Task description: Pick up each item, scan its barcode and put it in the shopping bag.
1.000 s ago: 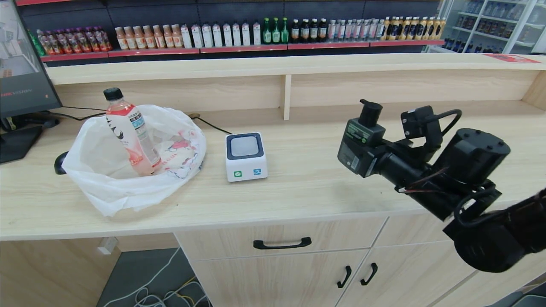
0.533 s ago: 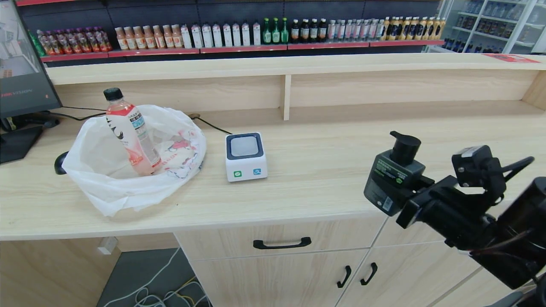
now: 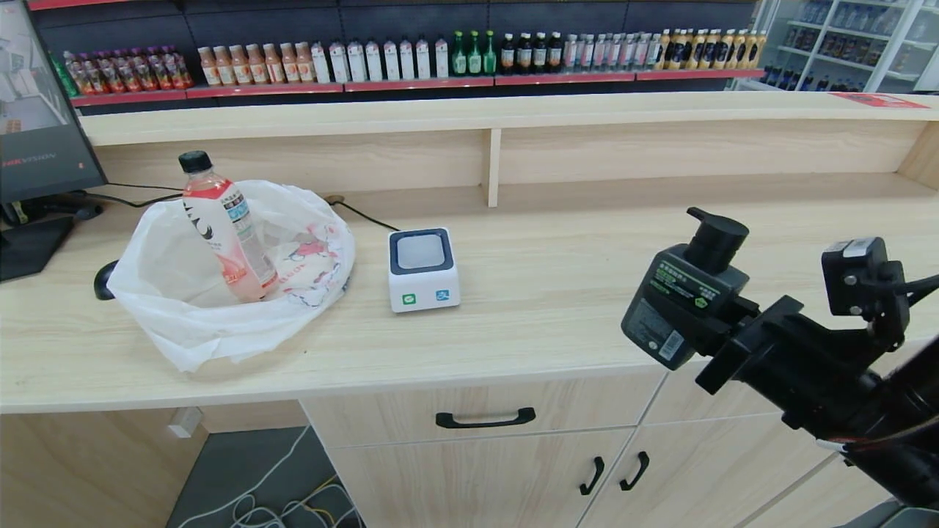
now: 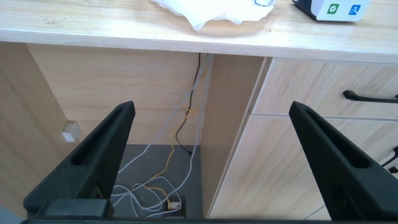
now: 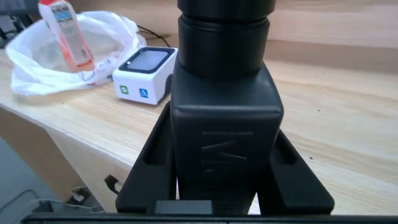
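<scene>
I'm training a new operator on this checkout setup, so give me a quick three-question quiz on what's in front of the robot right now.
1. True or false: the pink drink bottle sits in the shopping bag.
2. The right end effector holds: A) a dark pump bottle; B) a drink can; C) nothing.
3. Which device sits on the counter between the shopping bag and the dark pump bottle?
Key: 1 true; 2 A; 3 the white scanner.
</scene>
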`<state>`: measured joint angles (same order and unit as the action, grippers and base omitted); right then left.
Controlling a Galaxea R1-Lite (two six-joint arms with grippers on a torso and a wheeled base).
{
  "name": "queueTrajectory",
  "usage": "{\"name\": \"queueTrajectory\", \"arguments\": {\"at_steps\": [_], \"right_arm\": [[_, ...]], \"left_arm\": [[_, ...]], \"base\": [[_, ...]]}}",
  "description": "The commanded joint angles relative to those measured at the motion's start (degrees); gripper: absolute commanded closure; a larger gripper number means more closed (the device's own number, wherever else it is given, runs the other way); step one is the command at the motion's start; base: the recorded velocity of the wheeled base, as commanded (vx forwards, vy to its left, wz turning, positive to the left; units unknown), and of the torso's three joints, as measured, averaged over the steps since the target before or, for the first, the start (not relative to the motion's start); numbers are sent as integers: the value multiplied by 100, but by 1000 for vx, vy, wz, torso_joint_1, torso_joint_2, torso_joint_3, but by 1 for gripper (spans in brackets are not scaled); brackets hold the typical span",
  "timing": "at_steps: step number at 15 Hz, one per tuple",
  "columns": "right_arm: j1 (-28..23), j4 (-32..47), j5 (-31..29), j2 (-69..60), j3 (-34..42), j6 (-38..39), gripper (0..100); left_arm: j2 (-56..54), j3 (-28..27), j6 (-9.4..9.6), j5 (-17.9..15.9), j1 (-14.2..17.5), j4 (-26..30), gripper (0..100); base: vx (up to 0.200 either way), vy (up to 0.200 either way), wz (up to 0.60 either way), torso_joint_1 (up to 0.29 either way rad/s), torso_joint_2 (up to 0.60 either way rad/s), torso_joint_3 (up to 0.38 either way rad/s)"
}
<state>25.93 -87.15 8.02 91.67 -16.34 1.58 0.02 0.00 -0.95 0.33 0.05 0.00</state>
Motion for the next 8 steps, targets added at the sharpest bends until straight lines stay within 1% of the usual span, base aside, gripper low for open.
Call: {"name": "queueTrajectory", "arguments": {"at_steps": [1, 2, 4, 5, 7, 8], "right_arm": [[88, -127, 112, 17, -72, 193, 100], [88, -285, 296, -9, -63, 351, 100], [105, -285, 789, -229, 43, 738, 100], [228, -285, 973, -369, 95, 923, 100], [650, -285, 1008, -510, 122, 1503, 100], [773, -285, 1008, -554, 183, 1819, 100]], "left_arm": [[-2, 0, -2, 2, 4, 0, 0], [-2, 0, -2, 2, 4, 0, 0], [-2, 0, -2, 2, 4, 0, 0], [-2, 0, -2, 2, 4, 0, 0], [-2, 0, -2, 2, 4, 0, 0], [-2, 0, -2, 2, 4, 0, 0]], "base": [[0, 0, 0, 0, 0, 0], [0, 0, 0, 0, 0, 0], [0, 0, 0, 0, 0, 0], [0, 0, 0, 0, 0, 0], [0, 0, 0, 0, 0, 0], [0, 0, 0, 0, 0, 0]]}}
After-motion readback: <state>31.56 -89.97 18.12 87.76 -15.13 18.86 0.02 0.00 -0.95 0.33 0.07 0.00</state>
